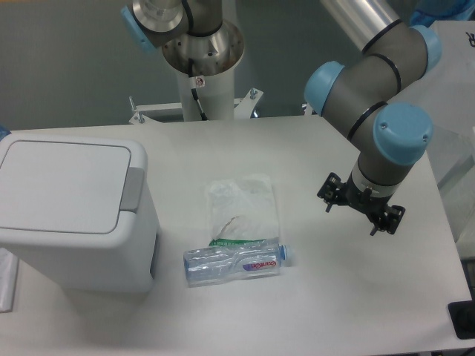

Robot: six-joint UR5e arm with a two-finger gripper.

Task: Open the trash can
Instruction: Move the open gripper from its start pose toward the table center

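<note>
I see my gripper (361, 208) hanging above the right side of the table (334, 297), its two dark fingers spread wide with nothing between them. Nearer the middle lies a crushed clear plastic bottle (232, 263) with a blue cap, a crumpled transparent bag (241, 208) just behind it. The trash can (74, 211) sits well apart at the far left: boxy white plastic, rounded corners, flat lid down, grey tab (133, 189) facing the gripper's side.

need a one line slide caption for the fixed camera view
UR5e gripper hovers open over the table's right side, far from the closed white trash can, with a crushed bottle and plastic bag between.
</note>
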